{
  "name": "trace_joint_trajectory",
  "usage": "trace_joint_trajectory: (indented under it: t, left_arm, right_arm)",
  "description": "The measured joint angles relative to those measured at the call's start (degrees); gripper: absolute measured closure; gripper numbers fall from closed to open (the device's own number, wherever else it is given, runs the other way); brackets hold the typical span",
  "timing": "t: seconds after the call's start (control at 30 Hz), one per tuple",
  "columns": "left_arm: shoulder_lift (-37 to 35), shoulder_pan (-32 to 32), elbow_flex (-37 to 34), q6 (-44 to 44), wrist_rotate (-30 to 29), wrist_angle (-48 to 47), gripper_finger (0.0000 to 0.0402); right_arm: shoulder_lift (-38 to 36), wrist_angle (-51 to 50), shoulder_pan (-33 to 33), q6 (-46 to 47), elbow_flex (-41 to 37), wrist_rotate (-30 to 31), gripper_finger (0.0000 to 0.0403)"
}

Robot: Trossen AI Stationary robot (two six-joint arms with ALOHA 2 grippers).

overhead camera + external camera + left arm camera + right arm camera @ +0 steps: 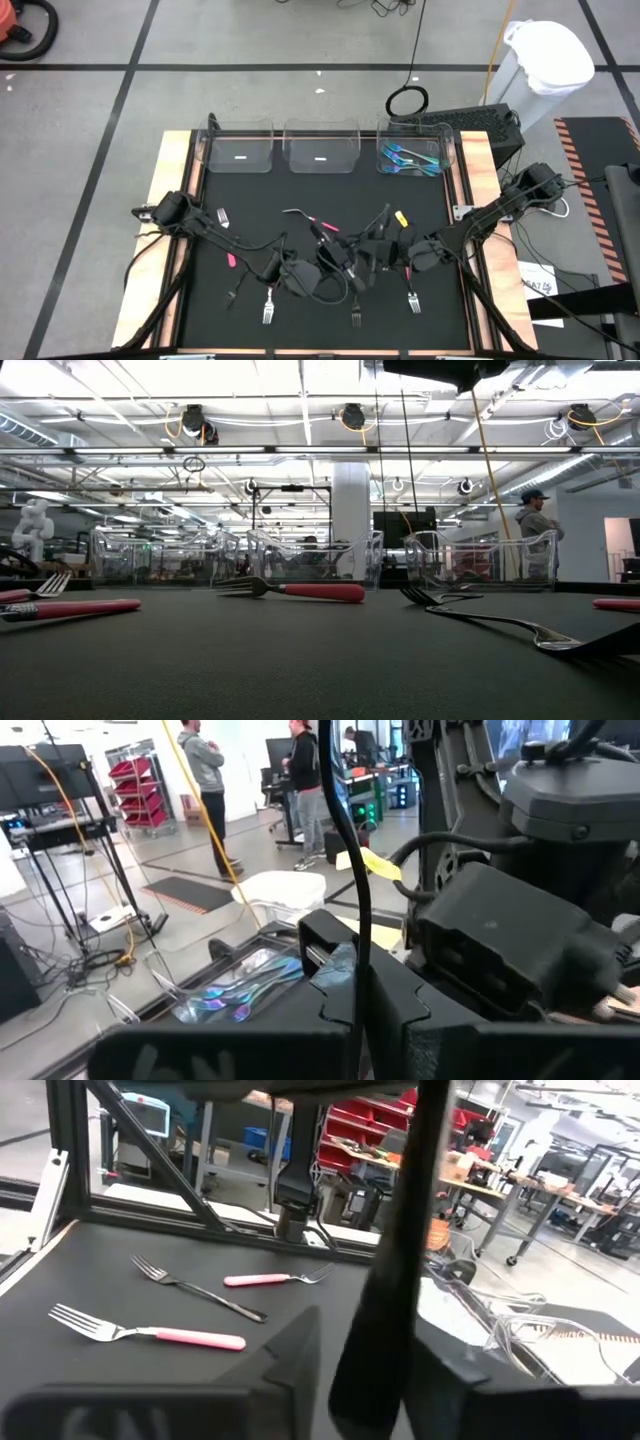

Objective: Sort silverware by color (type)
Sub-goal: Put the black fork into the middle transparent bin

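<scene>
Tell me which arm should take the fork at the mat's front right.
Right, probably. In the high view the fork lies just in front of the right arm where it ends, while the left arm ends farther left, nearer a second fork.

Mat: a dark table surface [300,670] fills the lower half.
Centre fork: pink-handled fork [290,591], lying flat, tines toward 9 o'clock.
9 o'clock edge: two pink-handled pieces [60,607].
3 o'clock side: silver fork [500,622].
Far edge: three clear bins [315,560].
Background: a person [535,520] standing.
</scene>
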Motion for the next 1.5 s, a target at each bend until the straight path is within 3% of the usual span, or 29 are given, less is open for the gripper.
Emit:
trace_joint_trajectory:
  t: [0.2, 0.37, 0.57, 0.77, 0.87, 1.0, 1.13, 1.37, 1.5]
  left_arm:
    - [0.0, -0.6, 0.0, 1.6, 0.0, -0.7, 0.0391]
    - [0.0, -1.6, 0.0, 3.9, 0.0, -1.7, 0.0375]
    - [-0.9, -3.4, 0.0, 3.9, -3.0, -2.9, 0.0268]
    - [-4.0, -6.5, 0.1, 4.0, -10.9, -10.3, 0.0152]
    - [-5.7, -9.5, 0.1, 3.9, -15.8, -15.9, 0.0125]
    - [-7.8, -13.6, 0.1, 2.2, -22.5, -23.9, 0.0125]
    - [-10.4, -15.5, 0.1, -13.0, -22.0, -42.9, 0.0145]
    - [-11.1, -13.2, -0.2, -64.4, -19.0, -89.7, 0.0185]
    - [-11.3, -12.6, -4.2, -82.0, -19.4, -100.7, 0.0206]
  right_arm:
    - [-0.1, -1.2, 0.5, -0.2, 0.0, 0.2, 0.0384]
    - [-0.1, -1.7, 0.5, -0.4, 0.0, 0.0, 0.0400]
    - [-2.4, -5.8, 0.5, 0.2, 0.0, -0.1, 0.0402]
    - [-5.9, -10.0, 0.5, 1.6, 0.0, 0.0, 0.0402]
    - [-8.1, -12.3, -0.6, 1.5, 0.0, 0.0, 0.0402]
    - [-10.2, -13.3, -4.2, 1.8, 0.0, 0.0, 0.0403]
    - [-9.7, -12.8, -11.9, 2.7, 0.2, -4.5, 0.0403]
    - [-5.9, -20.2, -25.3, 4.8, 6.9, -18.0, 0.0403]
    - [-2.5, -26.9, -30.2, 3.4, 13.2, -22.9, 0.0403]
